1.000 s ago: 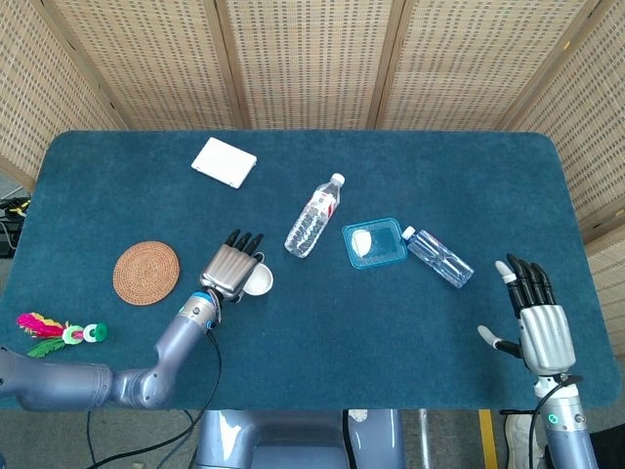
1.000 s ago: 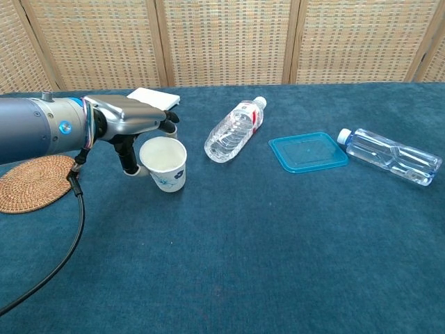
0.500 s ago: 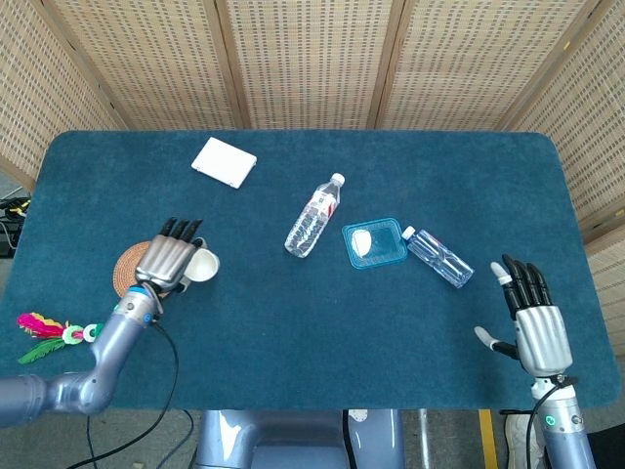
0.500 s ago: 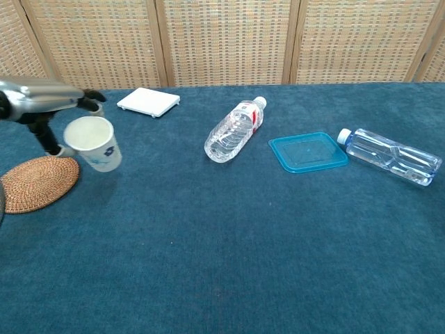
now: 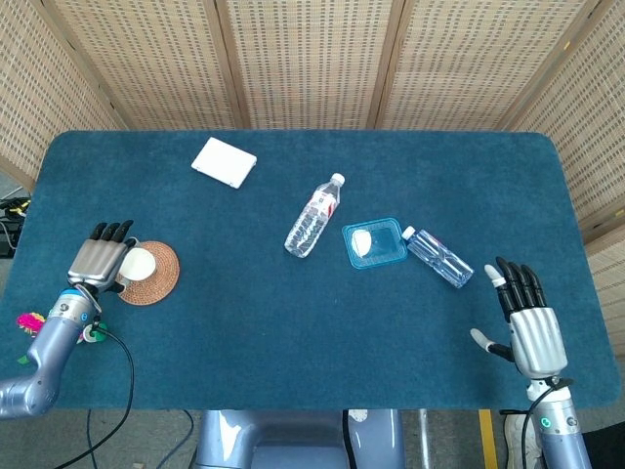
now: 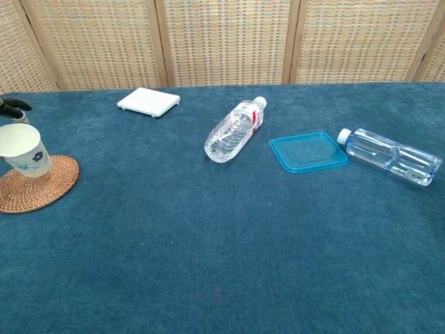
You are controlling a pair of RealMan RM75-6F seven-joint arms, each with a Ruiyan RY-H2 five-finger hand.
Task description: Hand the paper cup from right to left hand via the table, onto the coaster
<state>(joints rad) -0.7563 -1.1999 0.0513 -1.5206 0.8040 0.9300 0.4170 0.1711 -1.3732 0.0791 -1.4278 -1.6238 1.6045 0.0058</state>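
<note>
I am holding the paper cup (image 6: 23,150) tilted in my left hand (image 5: 101,261) over the coaster (image 6: 36,183); letting go now risks tipping it. Right hand (image 5: 530,327) is resting spread, empty.

left hand (image 5: 98,262) low at far left, fingers curled; right hand (image 5: 530,327) flat, fingers spread.

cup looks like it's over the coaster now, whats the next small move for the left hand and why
Probably ease the paper cup straight down and only then open the fingers. The chest view shows it slightly tilted over the coaster's left part, with its base at the weave, and I can't tell if it rests flat. In the head view the left hand holds it. The right hand is open, far off.
</note>
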